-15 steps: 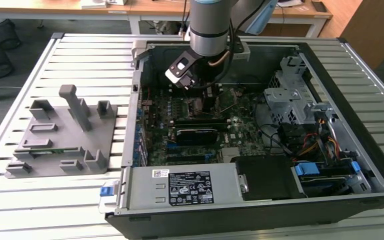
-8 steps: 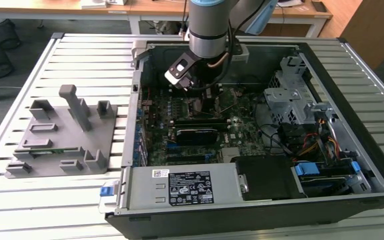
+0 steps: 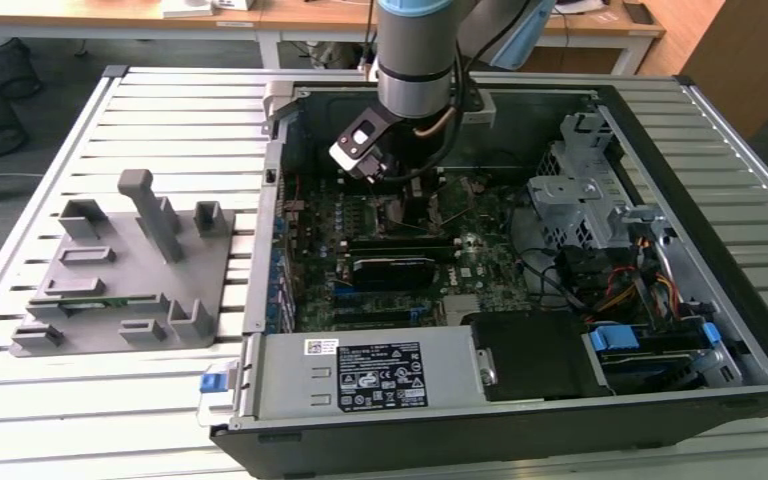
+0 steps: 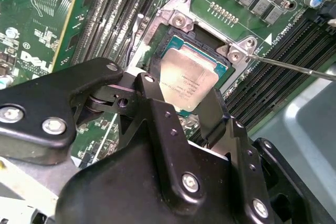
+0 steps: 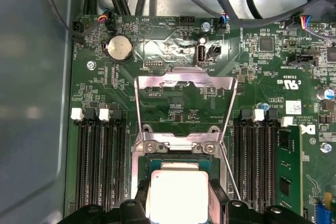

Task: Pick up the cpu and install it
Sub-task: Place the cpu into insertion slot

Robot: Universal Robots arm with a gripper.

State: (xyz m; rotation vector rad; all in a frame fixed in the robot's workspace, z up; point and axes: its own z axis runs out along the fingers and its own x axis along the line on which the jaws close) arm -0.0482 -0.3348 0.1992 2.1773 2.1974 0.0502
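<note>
**Item: cpu** [image 4: 190,72]. Flat square chip with a silver-grey top and a thin green rim.

**Location:** directly over the open socket frame [image 4: 181,22] on the motherboard [image 5: 262,77], inside the open computer case [image 3: 704,130]. Whether it is fully seated cannot be told.

**Tool: gripper** [image 4: 182,90]. It is open to a wide width. One black finger [image 4: 157,108] presses against each of two opposite edges of the chip, which it grips between them. In both wrist views the chip lies between the fingertips, just ahead of the gripper body. The arm [image 3: 418,60] reaches down into the case from above.

**Socket fittings:**
- The metal load plate [image 5: 184,85] stands swung up and open beyond the socket.
- The wire lever [image 4: 294,66] slants free beside the frame.

**Adjacent:**
- Memory slots [image 5: 100,166] flank the socket on both sides.
- The coin battery [image 5: 120,48] sits beyond the load plate.

**Outside the case:** a grey fixture [image 3: 131,270] on the slatted table [image 3: 37,400], at the exterior view's left, well apart from the gripper.
</note>
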